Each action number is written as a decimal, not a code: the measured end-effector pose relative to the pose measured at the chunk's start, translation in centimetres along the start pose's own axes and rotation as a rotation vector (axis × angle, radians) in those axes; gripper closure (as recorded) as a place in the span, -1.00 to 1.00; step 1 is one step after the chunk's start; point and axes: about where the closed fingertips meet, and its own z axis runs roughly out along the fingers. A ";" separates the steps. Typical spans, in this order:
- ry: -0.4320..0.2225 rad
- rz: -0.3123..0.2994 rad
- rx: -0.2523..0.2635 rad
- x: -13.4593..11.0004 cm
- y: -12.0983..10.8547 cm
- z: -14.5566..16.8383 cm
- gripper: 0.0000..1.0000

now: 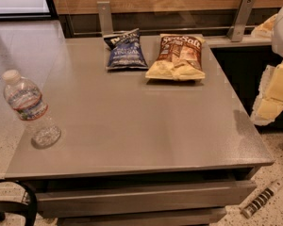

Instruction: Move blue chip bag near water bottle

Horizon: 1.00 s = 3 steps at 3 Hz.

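The gripper [275, 91], right edge (open), might snag the brown bag [177, 58] — just beside the blue chip bag [126, 52] — by mistake.

Open tabletop [141, 121] from blue chip bag [126, 53] to water bottle [30, 109], tool [273, 95] beyond right edge

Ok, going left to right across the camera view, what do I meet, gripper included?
water bottle at the table's left front edge → blue chip bag at the back → brown-and-yellow Sea Salt chip bag beside it → gripper, off past the table's right side at the picture's edge.
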 end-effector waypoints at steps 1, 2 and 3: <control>0.000 0.000 0.000 0.0 0.0 0.0 -1.00; -0.016 -0.004 0.019 -0.2 -0.7 -0.2 -1.00; -0.106 -0.003 0.059 -1.3 -3.7 0.4 -1.00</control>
